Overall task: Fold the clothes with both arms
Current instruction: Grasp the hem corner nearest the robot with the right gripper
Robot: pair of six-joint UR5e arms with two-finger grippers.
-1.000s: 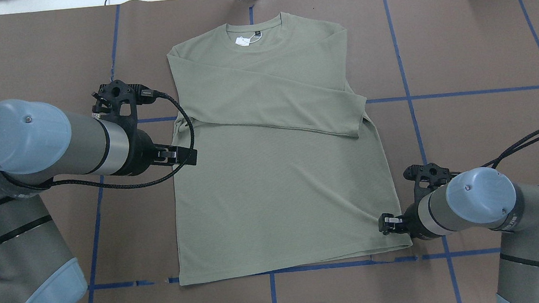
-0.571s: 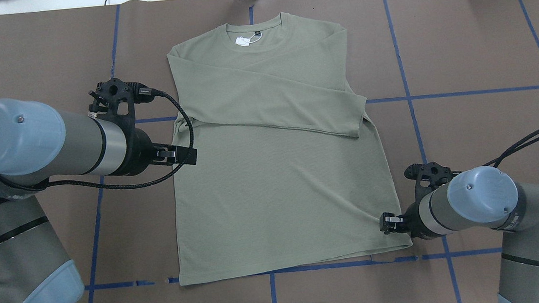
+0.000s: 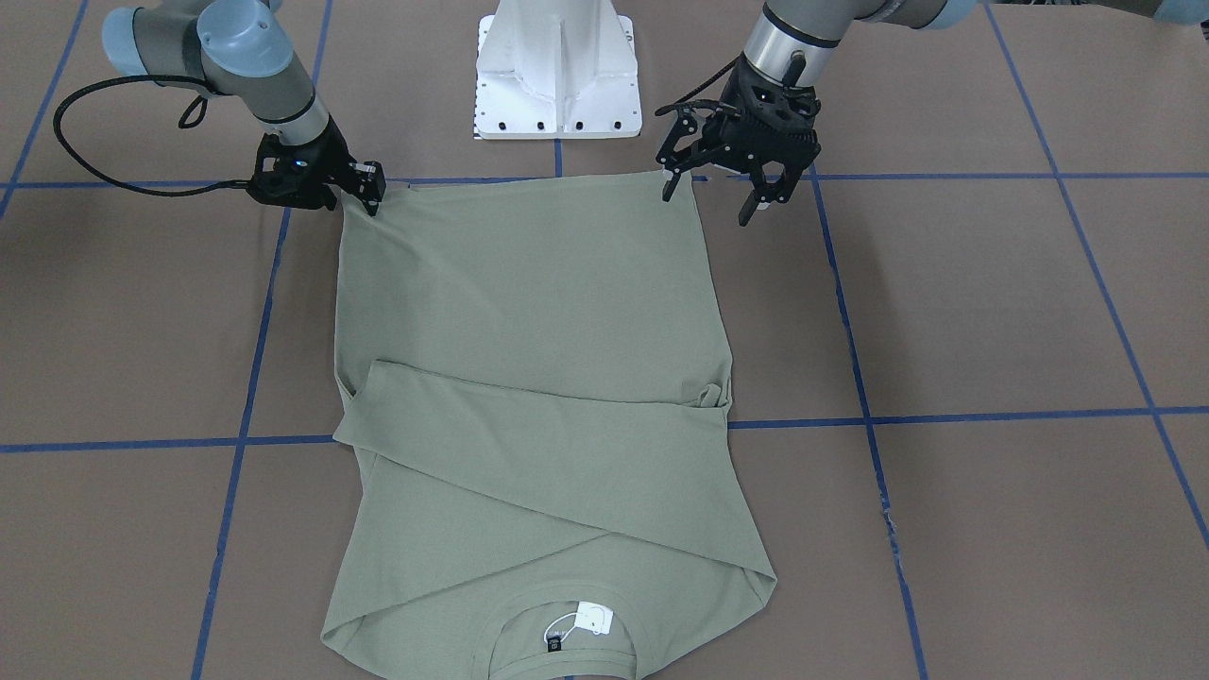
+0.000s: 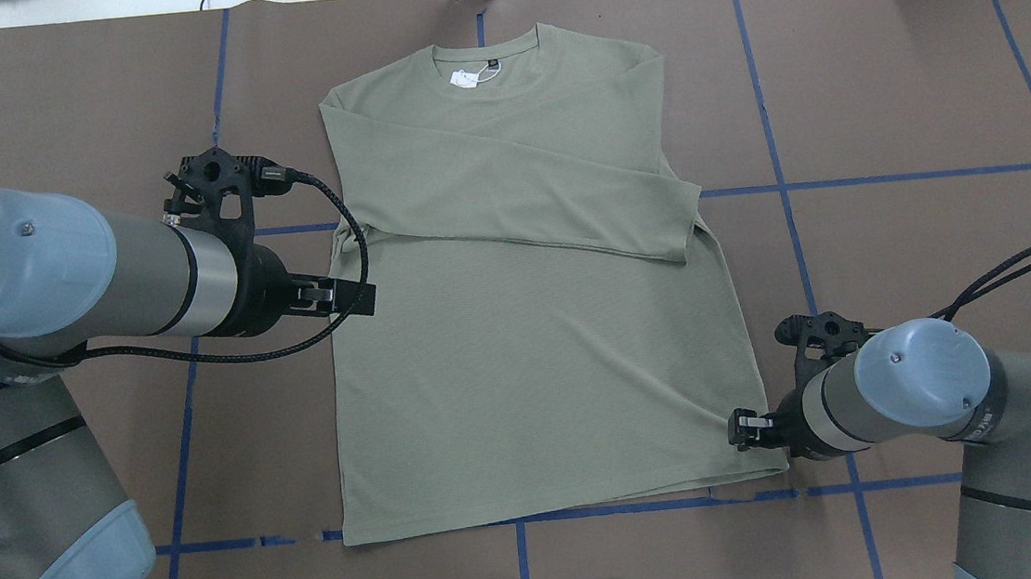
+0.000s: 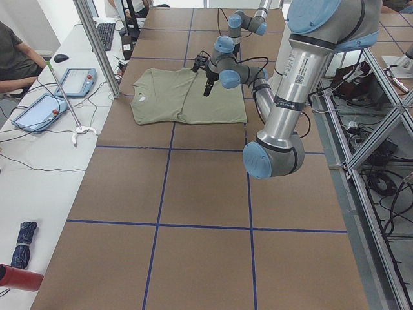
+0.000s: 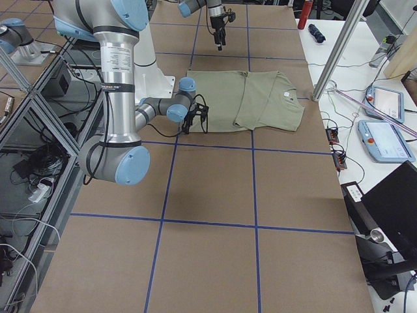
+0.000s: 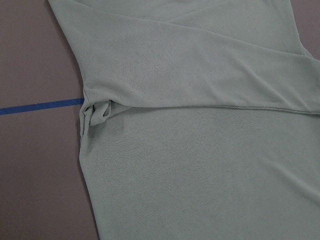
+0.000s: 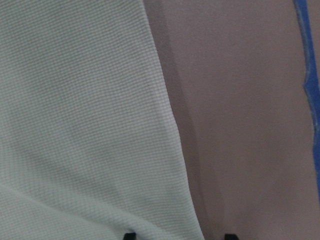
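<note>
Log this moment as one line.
shirt flat, sleeves folded across | left gripper open, raised | right gripper open at hem corner

Shirt (image 4: 534, 390) flat on table (image 4: 908, 87), sleeves (image 4: 555, 207) atop it

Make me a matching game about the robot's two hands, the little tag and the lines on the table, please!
Things:
1. hang tag
2. left hand
3. right hand
4. tape lines

Clues:
A. blue
B. low, at the bottom corner of the shirt
C. white, by the neck
D. raised in the air, fingers spread

Pairs: 1-C, 2-D, 3-B, 4-A
</note>
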